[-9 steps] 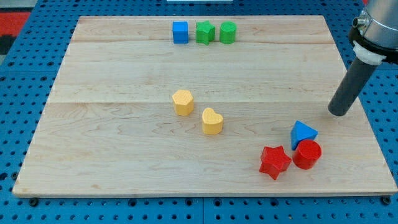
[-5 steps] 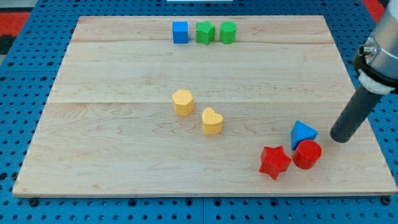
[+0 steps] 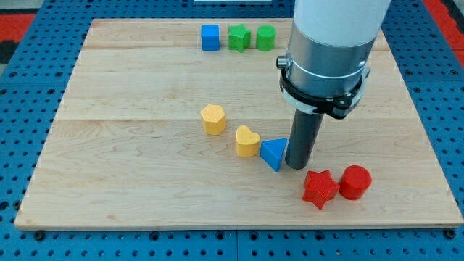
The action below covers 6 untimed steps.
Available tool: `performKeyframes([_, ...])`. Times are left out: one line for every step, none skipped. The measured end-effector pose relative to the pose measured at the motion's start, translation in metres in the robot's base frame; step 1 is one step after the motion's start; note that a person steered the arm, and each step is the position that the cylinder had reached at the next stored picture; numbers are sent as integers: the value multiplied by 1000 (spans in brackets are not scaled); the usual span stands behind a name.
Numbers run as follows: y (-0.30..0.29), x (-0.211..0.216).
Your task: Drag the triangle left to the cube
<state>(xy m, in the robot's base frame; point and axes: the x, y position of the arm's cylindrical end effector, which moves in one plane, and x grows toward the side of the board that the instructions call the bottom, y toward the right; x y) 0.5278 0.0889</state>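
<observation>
No legible text or markings, seemingly.

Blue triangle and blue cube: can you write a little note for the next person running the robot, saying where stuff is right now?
My tip sits on the board right against the blue triangle, on the triangle's right in the view.
The triangle touches, or nearly touches, the yellow heart on its left.
The blue cube is far off at the view's top, beside the green star and green cylinder.
The red star and red cylinder lie to the lower right.
Done: the triangle is away from the red blocks.
Left: move it up and left to the cube, around the heart and the other yellow block.
</observation>
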Motion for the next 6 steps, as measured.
performKeyframes([0, 0])
performKeyframes([-2, 5])
performKeyframes([-17, 7])
performKeyframes([-47, -7])
performKeyframes([-72, -49])
performKeyframes([-80, -81])
